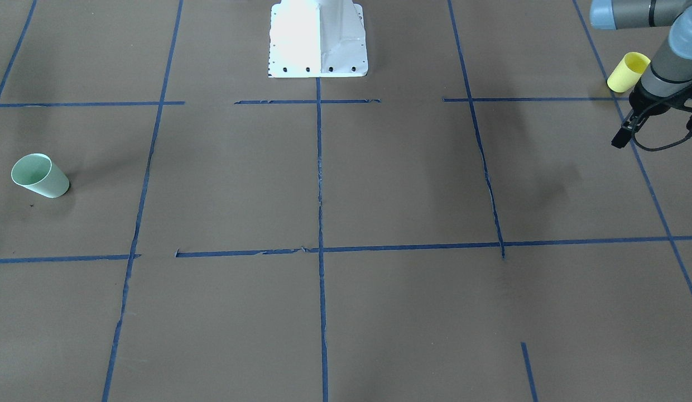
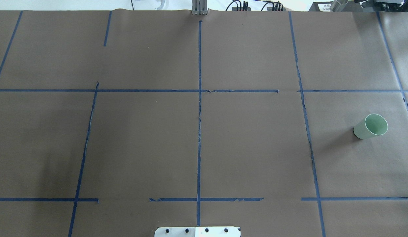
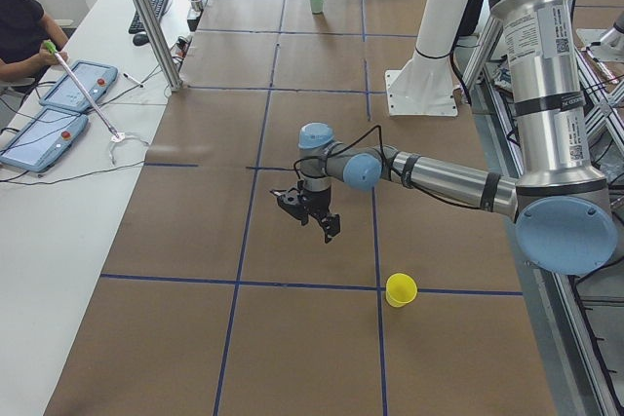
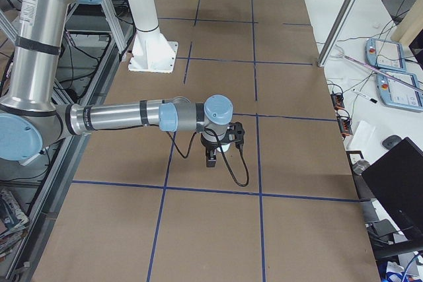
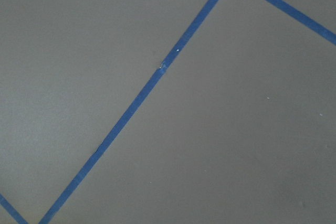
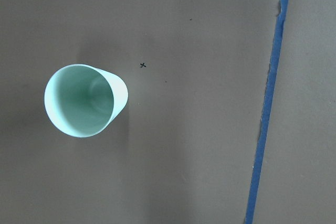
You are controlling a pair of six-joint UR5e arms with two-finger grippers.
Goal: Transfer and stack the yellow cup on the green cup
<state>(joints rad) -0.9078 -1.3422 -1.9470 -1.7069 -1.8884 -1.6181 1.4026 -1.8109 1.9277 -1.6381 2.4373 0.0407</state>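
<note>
The yellow cup [image 1: 628,71] stands upright on the brown table near the robot's left end; it also shows in the exterior left view [image 3: 401,289]. My left gripper [image 1: 653,131] hovers a little in front of it, apart from it, open and empty, and partly cut off by the frame edge; the exterior left view [image 3: 310,216] shows it with its fingers spread. The green cup [image 1: 40,176] stands upright at the opposite end [image 2: 371,126]. The right wrist view looks straight down into the green cup [image 6: 85,100]. My right gripper [image 4: 221,146] hangs high above the table; it is open.
The white robot base [image 1: 318,39] sits at the table's middle on the robot's side. Blue tape lines [image 2: 199,98] divide the brown table cover into squares. An operator [image 3: 24,31] sits at a side bench with tablets [image 3: 44,133].
</note>
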